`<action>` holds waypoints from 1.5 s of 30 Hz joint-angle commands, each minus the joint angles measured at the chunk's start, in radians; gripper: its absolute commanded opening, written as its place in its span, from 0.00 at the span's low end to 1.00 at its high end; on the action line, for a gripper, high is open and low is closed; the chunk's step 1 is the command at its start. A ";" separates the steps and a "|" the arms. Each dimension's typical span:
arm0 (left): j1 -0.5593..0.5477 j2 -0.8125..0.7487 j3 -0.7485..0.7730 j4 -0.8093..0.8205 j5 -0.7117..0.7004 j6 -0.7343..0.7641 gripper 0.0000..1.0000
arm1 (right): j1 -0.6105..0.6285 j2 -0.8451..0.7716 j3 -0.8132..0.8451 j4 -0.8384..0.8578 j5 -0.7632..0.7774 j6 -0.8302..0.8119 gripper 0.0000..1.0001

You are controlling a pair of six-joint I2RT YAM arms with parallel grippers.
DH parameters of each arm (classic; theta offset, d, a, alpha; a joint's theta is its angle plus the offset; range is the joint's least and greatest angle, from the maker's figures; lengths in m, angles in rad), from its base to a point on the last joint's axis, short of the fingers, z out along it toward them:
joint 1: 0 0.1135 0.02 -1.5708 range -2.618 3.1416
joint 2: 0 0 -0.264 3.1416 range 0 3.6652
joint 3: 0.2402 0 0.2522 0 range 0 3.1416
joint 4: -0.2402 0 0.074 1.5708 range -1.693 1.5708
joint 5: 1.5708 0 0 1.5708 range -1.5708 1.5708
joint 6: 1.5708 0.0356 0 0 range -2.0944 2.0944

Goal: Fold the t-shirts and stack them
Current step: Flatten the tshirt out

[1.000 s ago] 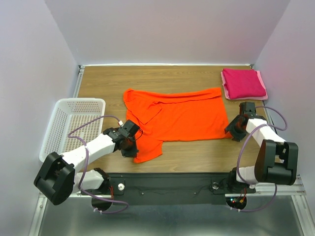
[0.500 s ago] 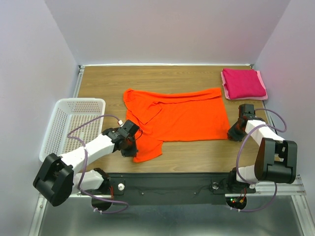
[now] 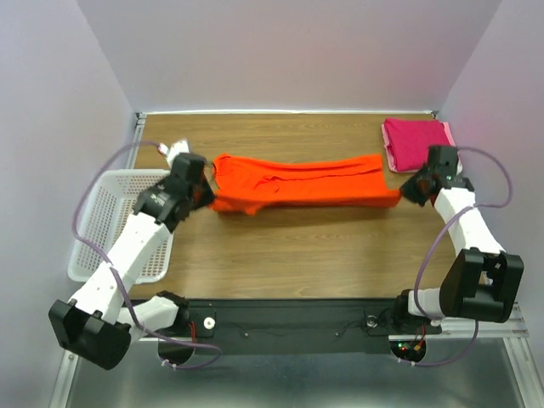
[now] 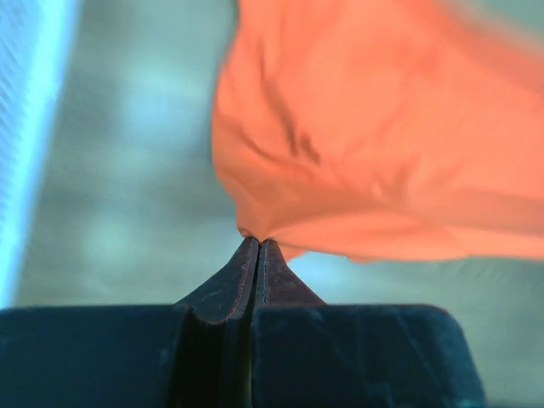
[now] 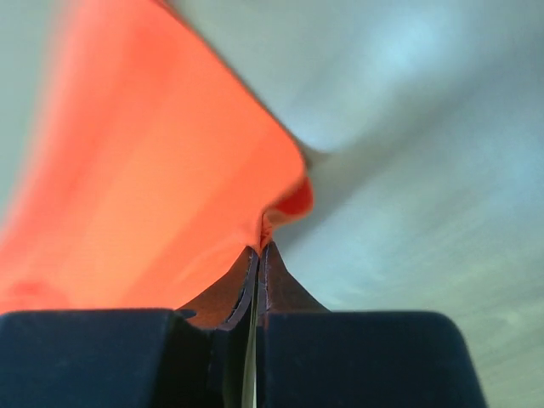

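Left pincer (image 4: 257, 240), jaws pressed shut, pinches a corner of the orange t-shirt (image 3: 297, 183). In the left wrist view the cloth fans up and away from the tips in soft creases. Right pincer (image 5: 259, 246) is likewise clamped tight on the garment's opposite end, with a small curl of hem bunched just above its tips.

Seen from overhead, the two arms hold the shirt between them as a long, narrow band across the upper middle of the frame. The left arm reaches in from the left, the right arm from the right. The shirt's near edge appears raised off the wooden surface (image 3: 297, 255) and brought toward its far edge, with a shadow beneath it.

The magenta t-shirt (image 3: 418, 144) lies already folded in the upper right corner of the frame, just beyond the right arm's wrist. A white lattice basket (image 3: 102, 229) sits at the left edge, partly under the left arm.

The step in hand looks like a lift of the orange shirt off the table by its two ends. The next move would call for both arms to raise the shirt clear of the table and hold it hanging spread between them. Folding and stacking with the magenta shirt are not yet done.
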 commanded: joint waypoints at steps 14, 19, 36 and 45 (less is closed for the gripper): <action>0.149 0.290 1.064 0.365 -0.195 0.433 0.00 | -0.002 0.086 1.031 0.028 -0.098 -0.180 0.01; 0.149 0.186 0.893 0.541 -0.205 0.510 0.00 | -0.002 0.067 1.041 0.034 -0.089 -0.197 0.01; 0.149 0.093 0.995 0.519 -0.137 0.564 0.00 | -0.002 -0.072 1.001 0.044 -0.064 -0.246 0.01; 0.149 0.166 0.992 0.519 -0.109 0.590 0.00 | -0.003 0.064 1.099 0.056 -0.239 -0.203 0.01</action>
